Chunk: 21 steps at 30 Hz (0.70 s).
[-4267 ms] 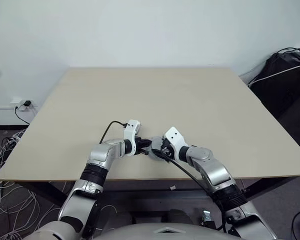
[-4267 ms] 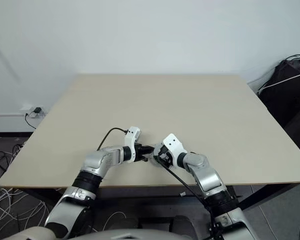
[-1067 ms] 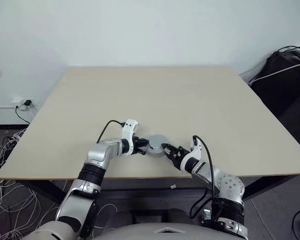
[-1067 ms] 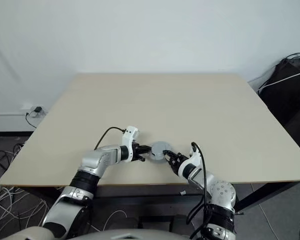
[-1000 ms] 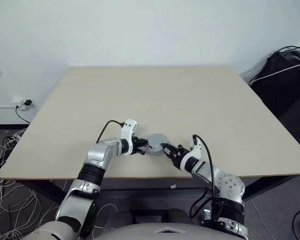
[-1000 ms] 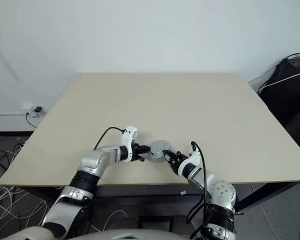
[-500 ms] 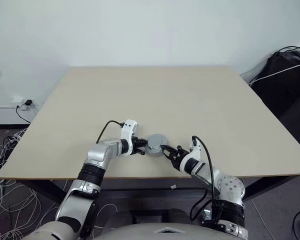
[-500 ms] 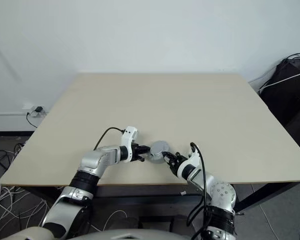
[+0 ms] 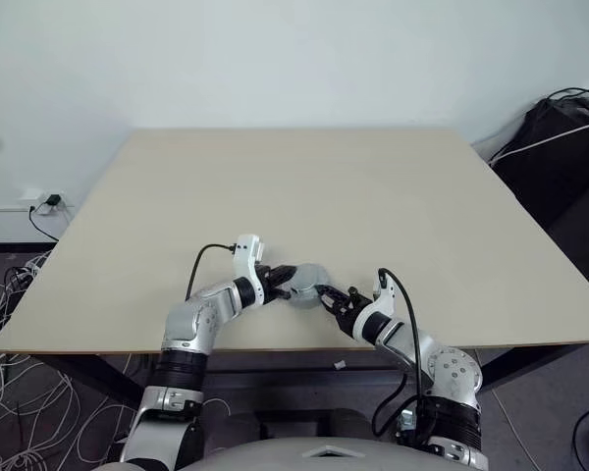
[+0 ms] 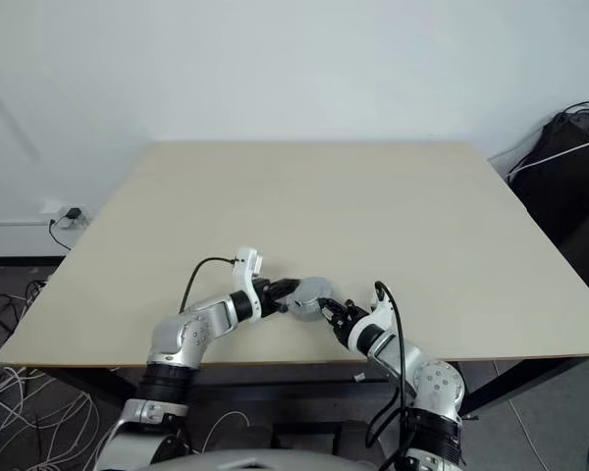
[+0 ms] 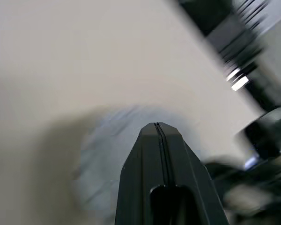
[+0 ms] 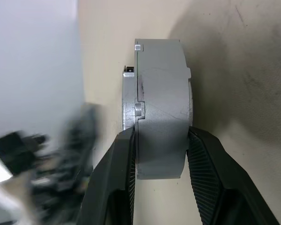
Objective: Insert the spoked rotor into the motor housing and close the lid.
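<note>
Near the desk's (image 9: 393, 196) front edge: motor housing (image 12: 160, 108), one, a pale grey, thick round puck with a seam and small notches around its side wall. Right end effector (image 12: 159, 154) clamped across its thickness. Left end effector (image 11: 158, 129), fingers pressed together, holds nothing, poised close by the housing's left side.

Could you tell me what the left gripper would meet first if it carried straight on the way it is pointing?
Most likely the motor housing: the left gripper, fingers shut, points at it from close by, though the remaining gap is hard to judge.
</note>
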{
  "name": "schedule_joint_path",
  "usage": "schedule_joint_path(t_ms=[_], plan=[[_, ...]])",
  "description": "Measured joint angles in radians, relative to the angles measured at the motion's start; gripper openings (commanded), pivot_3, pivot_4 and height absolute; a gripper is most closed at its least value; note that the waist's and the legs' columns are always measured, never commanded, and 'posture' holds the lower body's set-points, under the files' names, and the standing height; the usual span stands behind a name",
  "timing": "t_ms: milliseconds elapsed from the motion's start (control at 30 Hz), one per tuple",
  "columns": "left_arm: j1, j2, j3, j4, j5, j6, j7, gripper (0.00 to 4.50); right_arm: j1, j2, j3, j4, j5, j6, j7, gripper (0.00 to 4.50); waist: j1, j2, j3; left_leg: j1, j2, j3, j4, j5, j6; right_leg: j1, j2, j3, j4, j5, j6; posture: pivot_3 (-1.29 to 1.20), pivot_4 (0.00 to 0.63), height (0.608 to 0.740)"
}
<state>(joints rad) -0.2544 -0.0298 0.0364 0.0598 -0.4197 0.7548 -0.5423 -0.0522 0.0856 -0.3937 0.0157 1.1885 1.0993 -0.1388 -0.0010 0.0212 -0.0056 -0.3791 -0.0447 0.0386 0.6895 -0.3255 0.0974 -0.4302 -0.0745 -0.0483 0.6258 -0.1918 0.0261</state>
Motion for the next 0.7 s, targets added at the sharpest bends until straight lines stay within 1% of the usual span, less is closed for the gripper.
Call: schedule_joint_path(t_ms=[67, 167, 267, 367, 567, 700], plan=[[0.055, -0.003, 0.035, -0.071, -0.051, 0.007, 0.015, 0.0, 0.004, 0.0, 0.007, 0.0, 0.006, -0.004, 0.0, 1.26, -0.005, 0.002, 0.0, 0.001, 0.0, 0.0, -0.001, 0.0, 0.0, 0.0, 0.0, 0.0, 0.0, 0.0, -0.001, 0.0, 0.0, 0.74], [0.156, 0.0, 0.113, -0.128, -0.124, 0.034, 0.042, 0.57, 0.013, -0.001, 0.011, -0.002, 0.021, -0.009, 0.0, 1.26, -0.007, 0.003, 0.002, 0.001, 0.0, 0.0, -0.001, 0.002, 0.002, 0.0, 0.001, -0.001, 0.0, -0.001, -0.001, 0.0, 0.0, 0.74], [0.237, 0.005, 0.171, -0.169, -0.194, 0.07, 0.059, 1.53, 0.018, -0.001, 0.011, -0.003, 0.033, -0.02, -0.004, 1.26, -0.006, 0.002, 0.006, 0.001, 0.0, 0.0, -0.001, 0.002, 0.004, 0.0, 0.001, -0.001, 0.0, -0.001, -0.001, 0.0, 0.0, 0.74], [0.316, -0.017, 0.237, -0.206, -0.31, 0.116, 0.082, 2.52, 0.018, -0.001, 0.016, -0.004, 0.046, -0.022, -0.01, 1.26, -0.007, 0.0, 0.011, 0.001, 0.0, 0.0, -0.001, 0.001, 0.002, 0.0, 0.001, -0.001, -0.001, -0.001, -0.001, 0.0, 0.0, 0.74], [0.42, -0.042, 0.327, -0.223, -0.506, 0.173, 0.131, 4.48, 0.015, -0.003, 0.044, -0.01, 0.077, -0.01, -0.013, 1.26, -0.007, -0.002, 0.018, 0.001, 0.0, 0.0, -0.001, 0.002, 0.003, 0.0, 0.002, -0.001, -0.001, -0.002, -0.001, 0.0, 0.0, 0.74], [0.457, -0.042, 0.347, -0.225, -0.593, 0.171, 0.168, 4.48, 0.004, -0.005, 0.08, -0.026, 0.104, -0.002, -0.013, 1.26, -0.007, -0.003, 0.02, 0.001, 0.0, 0.0, 0.0, 0.002, 0.003, 0.0, 0.002, 0.0, -0.001, -0.002, -0.001, 0.0, 0.0, 0.74]])
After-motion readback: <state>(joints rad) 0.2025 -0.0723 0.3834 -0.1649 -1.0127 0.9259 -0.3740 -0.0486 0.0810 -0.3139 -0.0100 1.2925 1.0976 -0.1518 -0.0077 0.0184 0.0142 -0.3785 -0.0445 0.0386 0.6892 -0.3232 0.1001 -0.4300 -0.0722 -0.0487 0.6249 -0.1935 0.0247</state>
